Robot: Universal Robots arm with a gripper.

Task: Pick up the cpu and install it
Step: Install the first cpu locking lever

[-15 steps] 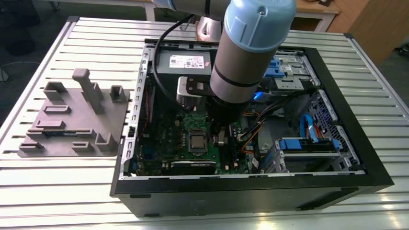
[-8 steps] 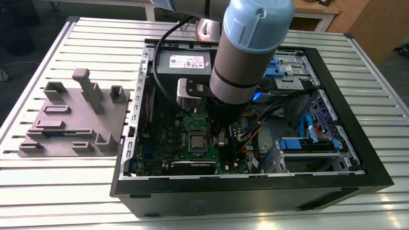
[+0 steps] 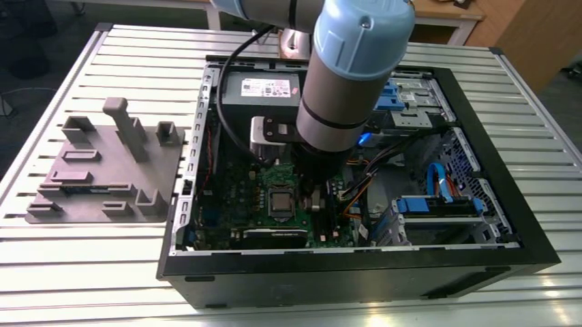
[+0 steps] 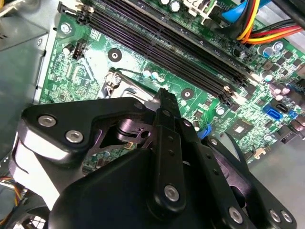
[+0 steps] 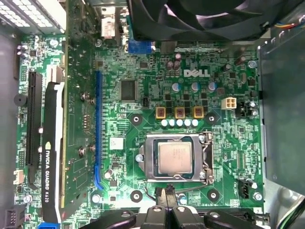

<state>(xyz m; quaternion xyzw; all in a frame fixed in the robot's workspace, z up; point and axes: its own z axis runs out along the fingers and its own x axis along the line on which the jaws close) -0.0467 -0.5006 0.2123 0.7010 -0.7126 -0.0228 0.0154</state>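
1. The robot arm (image 3: 350, 75) reaches down into an open computer case (image 3: 491, 170) on a slatted metal table (image 3: 91, 272).
2. The cpu (image 5: 175, 158) lies flat in the socket frame (image 5: 208, 155) on the green motherboard (image 5: 143, 71).
3. The gripper (image 5: 169, 195) hangs beside the socket, holding nothing; its jaws are shut.

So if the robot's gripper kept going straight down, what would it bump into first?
Probably the green motherboard, at the edge of the socket frame that holds the cpu. The gripper hangs close above it, though depth is unclear.
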